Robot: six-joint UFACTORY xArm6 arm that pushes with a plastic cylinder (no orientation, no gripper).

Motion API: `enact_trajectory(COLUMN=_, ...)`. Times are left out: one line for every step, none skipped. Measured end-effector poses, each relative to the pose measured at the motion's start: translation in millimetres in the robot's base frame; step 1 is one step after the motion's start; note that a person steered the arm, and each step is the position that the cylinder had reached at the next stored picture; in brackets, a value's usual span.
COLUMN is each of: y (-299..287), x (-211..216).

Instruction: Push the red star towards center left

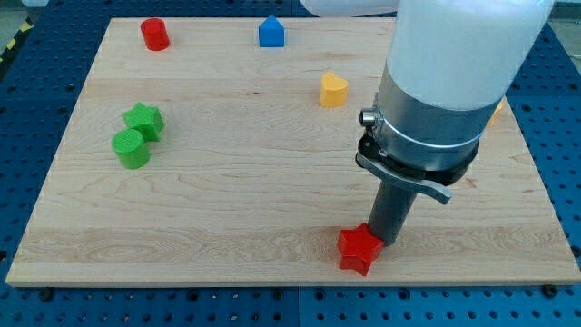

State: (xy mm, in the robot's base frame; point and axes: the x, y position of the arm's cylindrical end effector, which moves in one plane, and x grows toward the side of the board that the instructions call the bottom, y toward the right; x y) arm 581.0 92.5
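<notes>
Here we find the red star (359,248) near the view's bottom edge of the wooden board (236,218), right of the middle. My tip (381,241) sits at the star's upper right — apparently touching it, though the contact itself is hard to make out. We carry no pincer, only the rod. Well apart, at the view's left, a green star (144,120) and a green cylinder (132,149) stand just beside each other. Along the top we see a red cylinder (155,34), a blue house-shaped block (271,32) and — lower — a yellow heart (333,90).

Red cylinder (155,34), blue block (271,32), yellow heart (333,90), green star (144,119), green cylinder (132,149).
</notes>
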Motion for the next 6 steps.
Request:
enact_trajectory(y=0.3, x=-0.4)
enact_trajectory(y=48.0, x=6.8)
enact_trajectory(y=48.0, x=37.9)
enact_trajectory(y=7.7, x=37.7)
enact_trajectory(y=-41.9, x=32.3)
enact_trajectory(y=-38.8, x=23.6)
